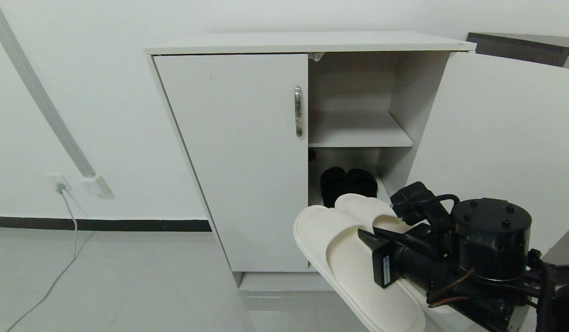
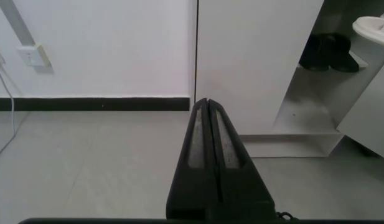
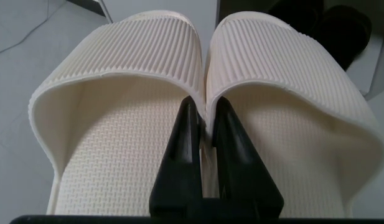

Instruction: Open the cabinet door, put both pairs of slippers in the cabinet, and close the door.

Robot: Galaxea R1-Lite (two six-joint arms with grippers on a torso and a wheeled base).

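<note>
A white wall (image 1: 104,115) and grey tiled floor (image 1: 127,286) lie behind the white cabinet (image 1: 307,42). Its left door (image 1: 234,161) is shut and its right door (image 1: 492,138) stands wide open. The right gripper (image 1: 364,235) is clamped on the cream slippers (image 1: 330,240), which jut toward 11 o'clock from it, toes just before the opening. The right wrist view shows its fingers (image 3: 224,124) pinching the pair's adjoining inner edges, while the head view shows the upper shelf (image 1: 358,136). The black slippers (image 1: 348,184) lie on the shelf beneath, at 12 o'clock of the cream pair. The left gripper (image 2: 207,106), pressed together on nothing, hangs over the floor.
</note>
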